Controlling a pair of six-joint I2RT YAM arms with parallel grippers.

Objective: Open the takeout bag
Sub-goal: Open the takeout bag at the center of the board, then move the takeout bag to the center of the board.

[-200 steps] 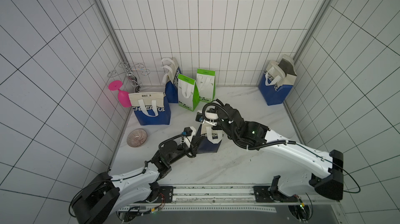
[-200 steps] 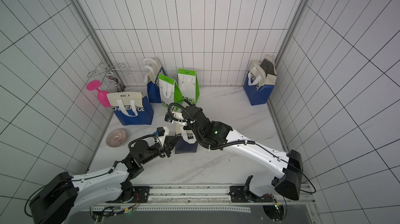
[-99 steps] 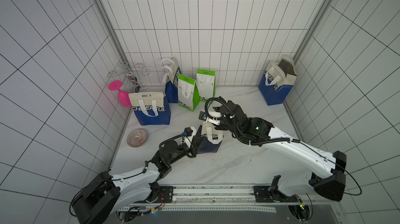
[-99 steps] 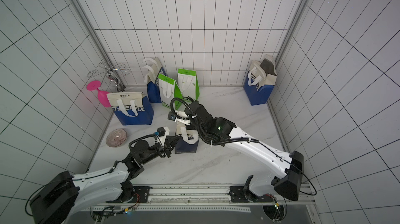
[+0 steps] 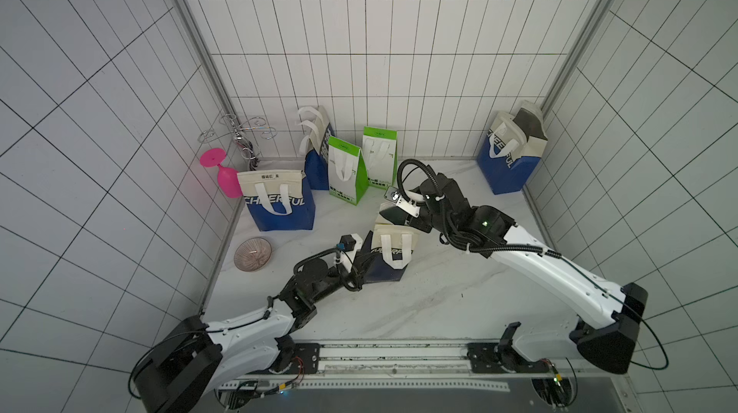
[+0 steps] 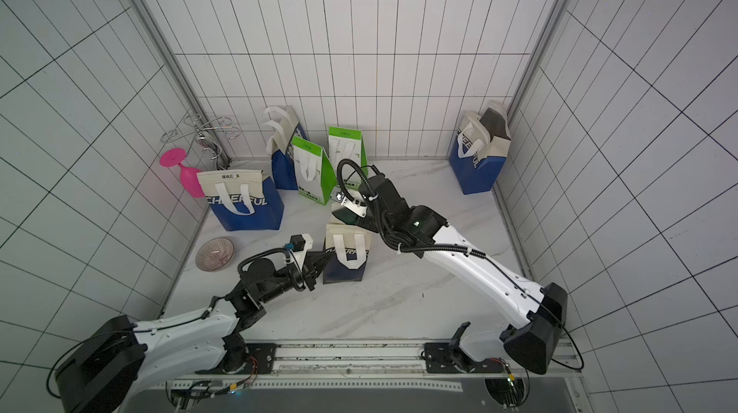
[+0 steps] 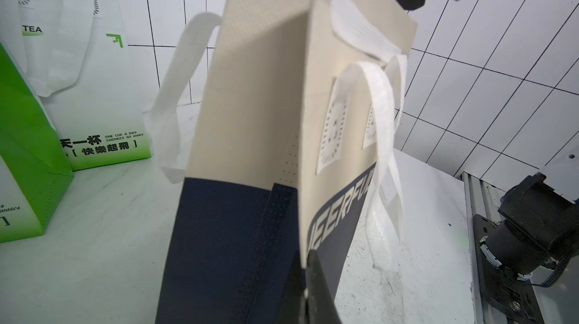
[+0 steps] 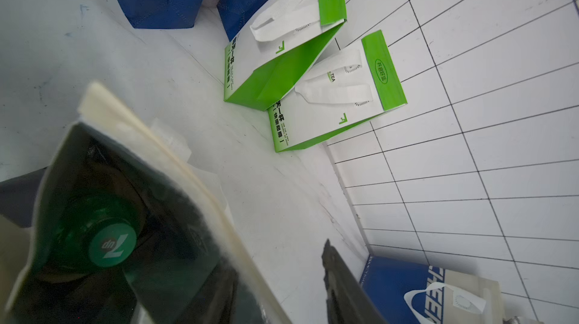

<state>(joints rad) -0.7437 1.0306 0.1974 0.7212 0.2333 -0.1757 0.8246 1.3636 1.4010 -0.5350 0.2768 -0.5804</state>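
My left end effector pinches the takeout bag by its lower side seam, anchoring it upright on the desk in front of the green tea bag. My right end effector, spread astride the top rim, seems placed to widen the mouth.

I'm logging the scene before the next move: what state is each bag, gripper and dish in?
middle takeout bag: standing, mouth open, bottle inside.
left gripper: shut on that bag's side edge.
right gripper: open, at its rim.
large blue bag: top closed.
green bags: upright, tops closed.
corner bag: mouth open.
pink goblet: tipped, foot up.
bowl: upright.
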